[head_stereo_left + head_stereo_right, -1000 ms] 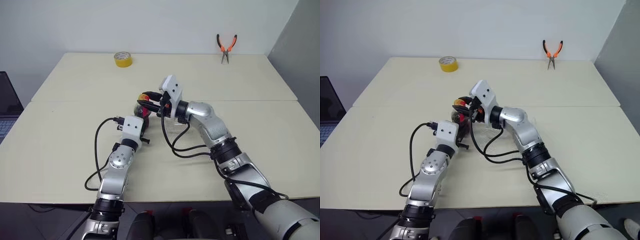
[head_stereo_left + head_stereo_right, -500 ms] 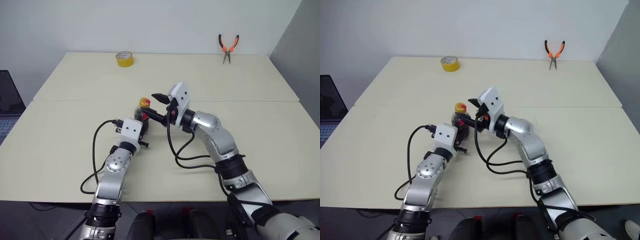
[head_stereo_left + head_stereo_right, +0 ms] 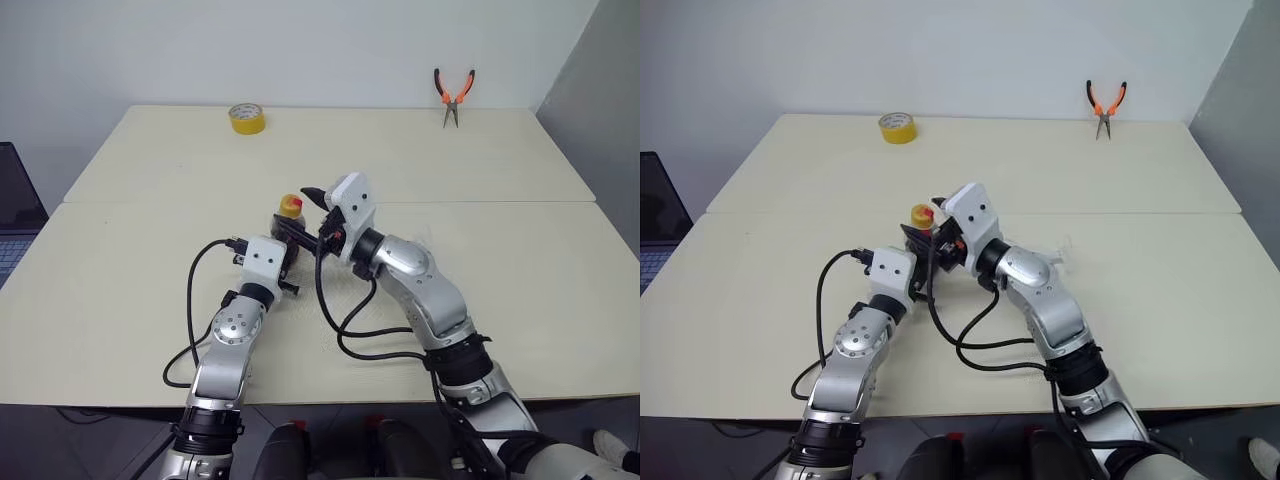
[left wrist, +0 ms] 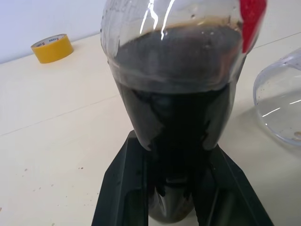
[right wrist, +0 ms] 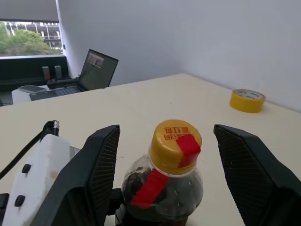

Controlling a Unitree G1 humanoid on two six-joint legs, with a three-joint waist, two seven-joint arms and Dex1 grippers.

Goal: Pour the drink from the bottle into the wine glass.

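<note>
Far left, a laptop (image 3: 18,205) sat off the edge of your surface (image 3: 130,290), and a tape roll (image 3: 246,118) lay at the back. Your left end effector (image 4: 181,188) was pinching the bottle (image 4: 176,89) low on its body, holding it upright near the middle of the surface. The drink (image 4: 178,61) filled it to just below the neck, and the yellow cap (image 5: 175,145) was on. Just beside it, your right end effector (image 5: 164,174) stood spread wide, one finger either side of the cap, touching nothing. The glass (image 4: 281,106) sat close by the bottle, on its right; from the head cameras it was mostly behind your right arm. Far right at the back, pliers (image 3: 452,96) hung against the wall.
</note>
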